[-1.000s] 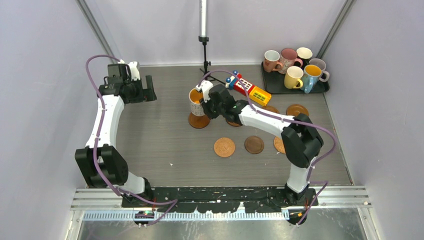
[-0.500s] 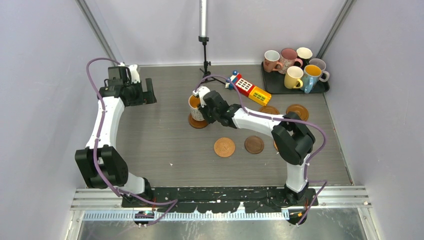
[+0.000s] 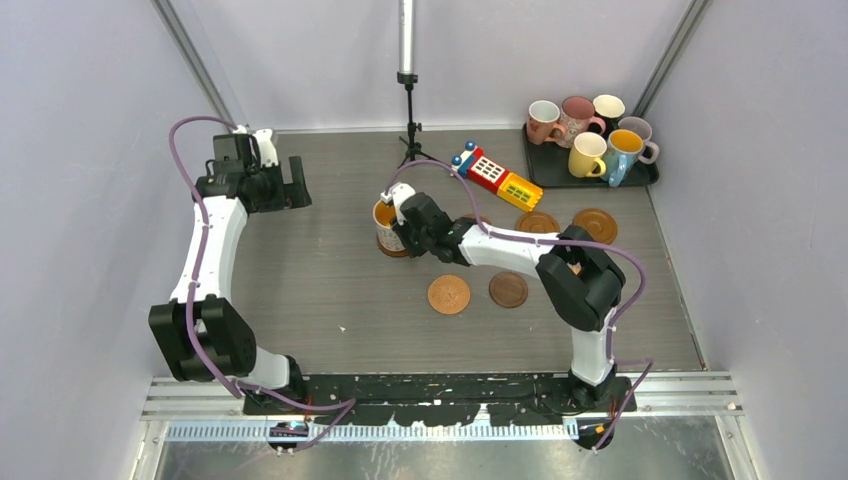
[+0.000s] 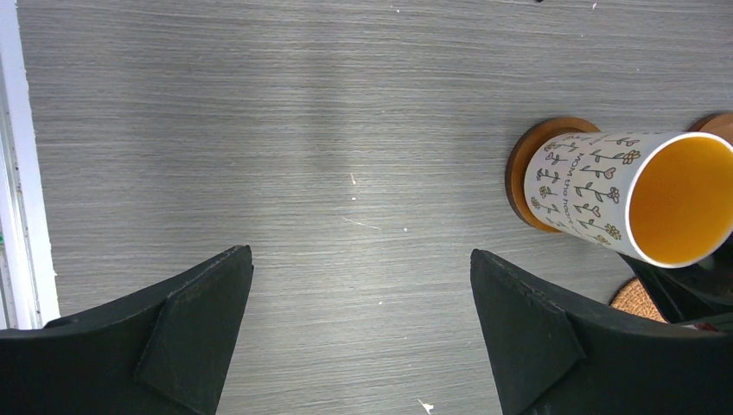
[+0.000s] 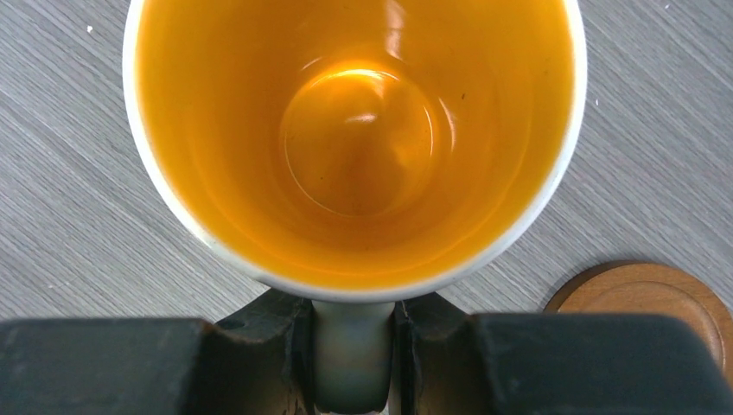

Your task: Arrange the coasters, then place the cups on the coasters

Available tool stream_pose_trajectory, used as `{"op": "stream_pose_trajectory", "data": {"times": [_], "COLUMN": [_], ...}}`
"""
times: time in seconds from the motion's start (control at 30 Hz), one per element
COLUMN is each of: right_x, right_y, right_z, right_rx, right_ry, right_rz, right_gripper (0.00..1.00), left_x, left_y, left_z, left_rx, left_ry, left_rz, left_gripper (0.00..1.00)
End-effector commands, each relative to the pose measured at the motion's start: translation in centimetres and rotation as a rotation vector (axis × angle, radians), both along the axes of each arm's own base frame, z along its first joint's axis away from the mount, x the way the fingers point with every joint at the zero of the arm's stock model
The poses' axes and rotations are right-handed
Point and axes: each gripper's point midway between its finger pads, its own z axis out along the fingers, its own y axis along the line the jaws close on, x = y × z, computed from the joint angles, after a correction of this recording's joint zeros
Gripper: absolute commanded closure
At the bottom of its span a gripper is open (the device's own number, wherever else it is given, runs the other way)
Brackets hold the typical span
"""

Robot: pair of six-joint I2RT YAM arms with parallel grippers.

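i'm watching the right gripper clamping the handle of the white patterned mug, its jaws pressing that handle from both sides, the orange inside opening straight up at the wrist camera. the mug is standing upright near the middle of the table, over a brown coaster. from the left wrist view its base is looking seated on the disc, but i cannot tell for sure whether it is touching or just above.

the left gripper is hanging with its jaws wide apart and nothing between them, out at about 10 o'clock from the mug.

six loose coasters are lying between 2 and 5 o'clock of the mug, and the other six mugs are waiting on the black tray in the far corner at roughly 2 o'clock, beyond the toy block.

i'm judging the mug to be rigid glazed ceramic — fairly heavy, slick and likely to chip if it drops. held by the handle alone, its weight is hanging off to one side, so it could pivot in the grip. i'm thinking the best hold is on the handle, close to the body. before letting go i'd be wanting it flat and centred on the disc.
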Motion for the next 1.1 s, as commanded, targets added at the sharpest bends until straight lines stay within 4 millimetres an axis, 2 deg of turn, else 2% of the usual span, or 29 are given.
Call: {"op": "stream_pose_trajectory", "data": {"times": [0.0,0.1,0.57,0.83,1.07], "right_x": [2.5,2.4,1.9,1.0,-0.7], "right_y": [2.3,2.1,2.4,2.5,1.3], "right_z": [5.4,5.0,3.9,5.7,7.3], "right_rx": [0.167,0.163,0.159,0.196,0.167], "right_ry": [-0.145,-0.135,-0.088,-0.066,-0.054], "right_rz": [-0.042,-0.051,-0.042,-0.019,0.032], "right_gripper": [1.00,0.99,0.64,0.44,0.37], "left_x": [0.4,0.4,0.4,0.3,0.2], "left_y": [0.3,0.2,0.3,0.3,0.0], "left_z": [1.9,2.0,1.5,1.1,0.9], "left_rx": [0.000,-0.003,-0.003,-0.002,0.003], "left_ry": [-0.077,-0.079,-0.067,-0.058,-0.054], "left_rz": [0.012,0.010,0.004,-0.007,-0.053], "left_gripper": [0.00,0.00,0.00,0.00,0.00]}}
